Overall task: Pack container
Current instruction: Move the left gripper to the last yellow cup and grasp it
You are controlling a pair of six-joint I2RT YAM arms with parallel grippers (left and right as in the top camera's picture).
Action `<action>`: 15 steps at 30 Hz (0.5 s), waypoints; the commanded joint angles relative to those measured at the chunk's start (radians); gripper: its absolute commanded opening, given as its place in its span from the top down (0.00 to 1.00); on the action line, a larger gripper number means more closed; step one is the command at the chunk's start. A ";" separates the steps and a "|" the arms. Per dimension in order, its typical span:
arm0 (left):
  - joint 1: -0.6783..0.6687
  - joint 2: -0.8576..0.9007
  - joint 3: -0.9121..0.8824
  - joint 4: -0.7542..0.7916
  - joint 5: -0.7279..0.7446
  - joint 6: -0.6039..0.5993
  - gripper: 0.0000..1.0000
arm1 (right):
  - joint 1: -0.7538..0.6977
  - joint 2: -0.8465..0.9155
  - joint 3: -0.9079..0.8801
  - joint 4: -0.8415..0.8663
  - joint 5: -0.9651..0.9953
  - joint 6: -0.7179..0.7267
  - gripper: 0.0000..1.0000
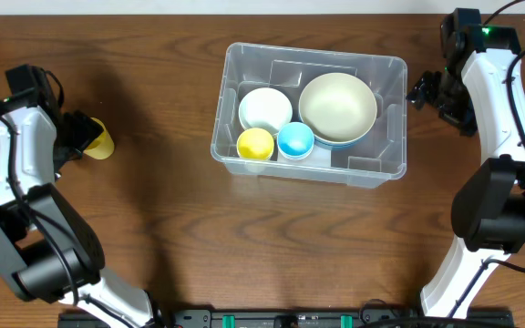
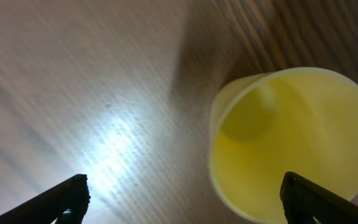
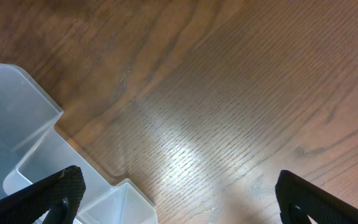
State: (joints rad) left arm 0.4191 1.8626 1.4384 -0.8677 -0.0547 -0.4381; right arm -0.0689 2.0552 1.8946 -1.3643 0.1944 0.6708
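Our left gripper (image 2: 188,196) is hanging wide open and empty just beside a yellow plastic cup (image 2: 291,137), standing upright on the wooden table (image 1: 153,228). Our right gripper (image 3: 179,193) is gaping too, holding nothing, near the large clear plastic rectangular container (image 1: 386,137) mid-table. It is already carrying bowls (image 1: 337,105) and cups (image 1: 295,140); we are judging only the yellow cup left to pack.
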 commanded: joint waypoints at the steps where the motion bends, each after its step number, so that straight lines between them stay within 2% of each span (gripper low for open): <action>1: 0.003 0.031 -0.008 0.006 0.055 0.026 0.02 | 0.003 -0.003 -0.001 0.000 0.007 0.016 0.01; 6: 0.003 0.063 -0.008 0.002 0.055 0.026 0.00 | 0.003 -0.003 -0.001 0.000 0.007 0.016 0.01; 11: 0.003 0.077 -0.008 0.001 0.056 0.026 0.10 | 0.003 -0.003 -0.001 0.000 0.007 0.016 0.01; 13: 0.003 0.079 -0.008 0.001 0.056 0.026 0.28 | 0.003 -0.003 -0.001 0.000 0.007 0.016 0.01; 15: 0.003 0.079 -0.008 0.001 0.056 0.026 0.58 | 0.003 -0.003 -0.001 0.000 0.007 0.016 0.01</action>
State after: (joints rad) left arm 0.4191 1.9247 1.4384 -0.8631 0.0002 -0.4183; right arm -0.0689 2.0552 1.8946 -1.3643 0.1944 0.6708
